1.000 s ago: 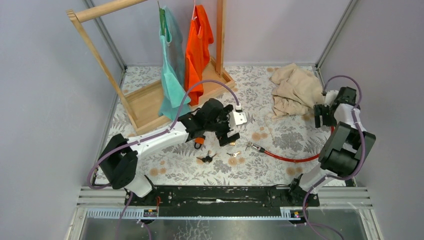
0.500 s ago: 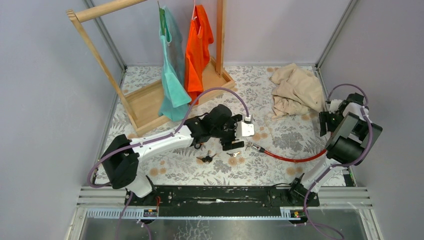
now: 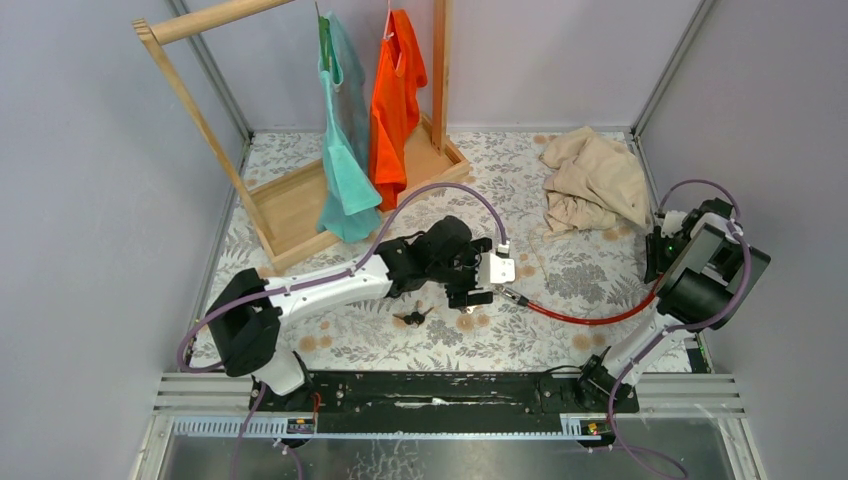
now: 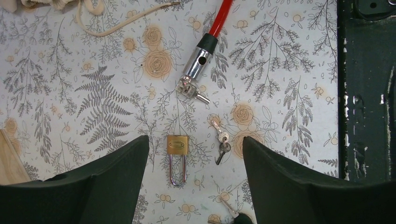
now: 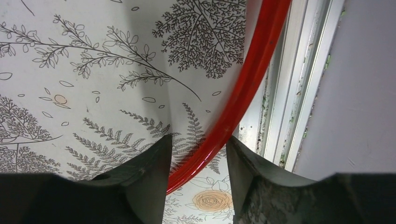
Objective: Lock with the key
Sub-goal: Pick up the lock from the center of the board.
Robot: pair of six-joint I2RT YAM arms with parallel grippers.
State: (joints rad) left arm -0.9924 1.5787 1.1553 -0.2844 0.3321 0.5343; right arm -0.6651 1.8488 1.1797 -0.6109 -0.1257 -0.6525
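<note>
Key pickup seems in hand: your left end effector (image 4: 195,149) hovers spread over the brass padlock (image 4: 177,144), keys (image 4: 223,142) just beside it. Next, pinch the keys.

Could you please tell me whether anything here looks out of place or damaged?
Two things stand out. A beige garment lies crumpled at the far right of the table, while the teal shirt and orange shirt hang on the wooden rack. The black base rail shows chipped paint. The brass padlock and small keys look intact.
</note>
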